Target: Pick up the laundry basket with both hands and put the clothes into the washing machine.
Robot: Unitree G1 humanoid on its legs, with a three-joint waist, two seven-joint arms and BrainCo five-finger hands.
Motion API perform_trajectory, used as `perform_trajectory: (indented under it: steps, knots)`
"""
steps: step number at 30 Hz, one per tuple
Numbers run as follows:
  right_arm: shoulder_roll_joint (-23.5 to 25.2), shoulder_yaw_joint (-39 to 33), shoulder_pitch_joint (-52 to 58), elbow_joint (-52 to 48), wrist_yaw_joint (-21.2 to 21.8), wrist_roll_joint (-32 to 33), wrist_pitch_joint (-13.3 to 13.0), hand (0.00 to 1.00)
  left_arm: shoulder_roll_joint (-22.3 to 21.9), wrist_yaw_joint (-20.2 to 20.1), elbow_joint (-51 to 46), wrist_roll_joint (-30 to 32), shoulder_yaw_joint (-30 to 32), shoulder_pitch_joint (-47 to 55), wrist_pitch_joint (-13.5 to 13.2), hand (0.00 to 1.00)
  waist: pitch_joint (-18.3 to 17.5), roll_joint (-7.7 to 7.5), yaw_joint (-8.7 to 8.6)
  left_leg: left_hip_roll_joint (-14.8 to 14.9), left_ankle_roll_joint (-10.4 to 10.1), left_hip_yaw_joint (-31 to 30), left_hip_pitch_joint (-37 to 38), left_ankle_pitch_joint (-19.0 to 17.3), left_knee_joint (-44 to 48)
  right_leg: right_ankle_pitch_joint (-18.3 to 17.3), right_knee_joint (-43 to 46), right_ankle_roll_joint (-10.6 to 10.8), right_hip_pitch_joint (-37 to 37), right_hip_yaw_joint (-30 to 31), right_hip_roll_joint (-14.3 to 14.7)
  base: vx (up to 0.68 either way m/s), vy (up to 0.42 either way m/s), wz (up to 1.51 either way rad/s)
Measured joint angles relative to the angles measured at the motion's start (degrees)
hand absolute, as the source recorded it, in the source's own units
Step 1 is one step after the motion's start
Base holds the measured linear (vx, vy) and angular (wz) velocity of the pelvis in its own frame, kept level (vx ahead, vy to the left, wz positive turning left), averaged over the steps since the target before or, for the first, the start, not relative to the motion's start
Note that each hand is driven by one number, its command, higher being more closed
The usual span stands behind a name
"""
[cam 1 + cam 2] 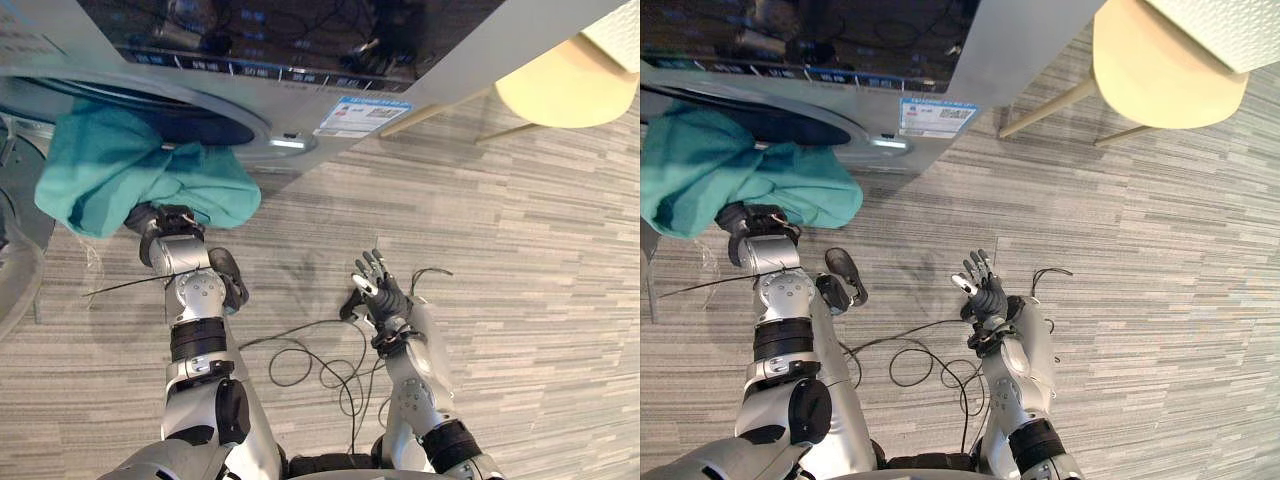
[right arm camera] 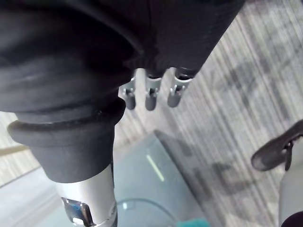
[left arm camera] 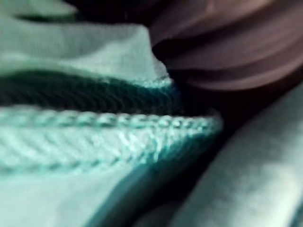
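Observation:
A teal cloth (image 1: 120, 170) hangs bunched over the lower rim of the washing machine's round dark opening (image 1: 200, 122). My left hand (image 1: 163, 220) reaches up into this cloth. Only its dark wrist cover shows and the fingers are buried in the fabric. In the left wrist view the teal cloth (image 3: 94, 142) lies right against the camera, beside the dark ribbed cover (image 3: 227, 52). My right hand (image 1: 378, 290) hovers over the floor to the right, open, with its fingers (image 2: 149, 94) straight and nothing in them.
The grey washing machine (image 1: 330, 60) spans the top of the view, and its open door (image 1: 15, 270) sits at the left edge. A round pale stool (image 1: 565, 85) stands at the top right. Grey striped flooring (image 1: 520, 300) lies to the right.

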Motion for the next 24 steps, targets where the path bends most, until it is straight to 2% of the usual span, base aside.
perform_trajectory:
  steps: [5, 7, 8, 12, 13, 17, 19, 20, 22, 23, 24]
  knots:
    - [0.2, -3.6, 1.2, -2.7, 2.6, 5.4, 0.0, 0.0, 0.9, -1.1, -6.1, 0.0, -3.4, -0.5, 0.2, 1.0, 0.1, 0.13, -0.14, 0.0, 0.3, -0.2, -3.3, -0.1, 1.4, 0.0, 1.5, -0.1, -3.4, 0.9, -0.5, -0.05, -0.004, -0.02]
    - [0.2, -4.0, 2.5, -4.0, 3.1, 7.2, 0.0, 0.0, 3.0, -1.0, -6.2, 0.1, -4.6, -3.6, 0.3, 1.0, 0.1, 0.14, -0.07, 0.0, 0.3, -0.1, -4.4, -0.1, 1.6, 0.0, 1.8, -0.1, -4.6, 1.2, -0.6, -0.04, -0.019, -0.03]
    - [0.2, -4.0, 3.1, -4.4, 3.7, 8.2, 0.1, 0.0, 4.7, -1.0, -6.4, 0.1, -4.9, -5.8, 0.3, 1.0, 0.1, 0.15, -0.22, 0.1, 0.3, -0.2, -5.1, -0.1, 1.7, 0.0, 1.9, -0.2, -5.2, 1.1, -0.5, -0.03, -0.019, -0.06]
    - [0.2, -4.3, 5.7, -5.3, 5.1, 10.2, 0.1, 0.0, 17.1, 0.4, -9.6, -0.1, -5.4, -19.1, 0.0, 1.0, 0.1, 0.17, -0.4, 1.1, 0.4, -0.6, -7.3, 0.0, 2.2, 0.2, 1.8, -0.4, -7.0, 0.7, 0.2, -0.02, -0.042, -0.11]
    - [0.2, -4.7, 5.9, -5.4, 5.2, 10.5, 0.2, 0.0, 19.3, 1.4, -9.3, -2.3, -7.1, -22.3, 0.0, 1.0, 0.1, 0.2, -0.39, 1.2, 0.4, -0.9, -7.7, 0.0, 2.2, 0.2, 1.7, -0.4, -7.0, 0.0, 0.4, 0.0, -0.059, -0.05]
    - [-0.6, -5.6, 5.9, -5.4, 5.5, 10.5, 0.9, 0.0, 21.4, 1.3, -7.4, -8.1, -12.1, -29.5, -0.1, 1.0, 0.1, 0.21, -0.19, 1.1, 0.5, -1.5, -9.7, 0.1, 2.3, 0.0, 1.7, -0.8, -7.5, -1.5, 0.3, 0.01, -0.05, 0.03]
    - [-1.5, -5.9, 5.5, -5.0, 5.6, 10.5, 1.7, 0.0, 24.7, -0.1, -4.1, -9.0, -16.4, -34.4, 0.1, 1.0, 0.1, 0.28, 0.28, 1.0, 1.2, -1.6, -10.8, 0.6, 2.2, -0.1, 1.8, -0.8, -8.1, -2.0, 0.0, 0.01, -0.068, 0.14]
    - [-2.0, -6.3, 5.4, -4.9, 5.6, 10.5, 2.4, 0.0, 25.6, -1.9, -2.4, -9.2, -19.2, -36.9, 0.2, 1.0, 0.1, 0.28, 0.56, 0.8, 1.6, -1.2, -11.2, 0.9, 2.1, -0.1, 2.0, -0.9, -8.3, -2.4, -0.5, 0.01, -0.062, 0.21]
    - [-2.6, -7.4, 5.4, -4.9, 5.8, 10.5, 2.7, 0.0, 27.9, -2.5, 0.3, -8.9, -23.6, -40.1, 0.4, 1.0, 0.1, 0.29, 1.85, 0.8, 2.1, -1.0, -12.0, 1.4, 2.1, -0.1, 2.1, -0.9, -9.1, -2.4, -0.6, -0.03, -0.065, 0.09]
    - [-2.9, -7.8, 5.4, -5.3, 6.4, 10.5, 2.7, 0.0, 30.2, -2.4, 2.1, -8.3, -26.5, -42.4, 0.5, 0.0, 0.1, 0.26, 2.1, 0.8, 2.3, -1.1, -12.9, 1.7, 2.1, -0.1, 2.7, -0.9, -10.2, -2.1, -0.6, -0.08, -0.07, 0.0]
    - [-3.0, -8.1, 5.4, -5.5, 6.5, 10.5, 2.8, 0.0, 31.3, -2.4, 3.3, -8.2, -27.9, -43.7, 0.4, 0.0, 0.1, 0.25, 2.27, 0.8, 2.3, -1.1, -13.5, 1.8, 2.4, -0.1, 3.1, -0.9, -10.9, -1.7, -0.7, -0.12, -0.067, -0.05]
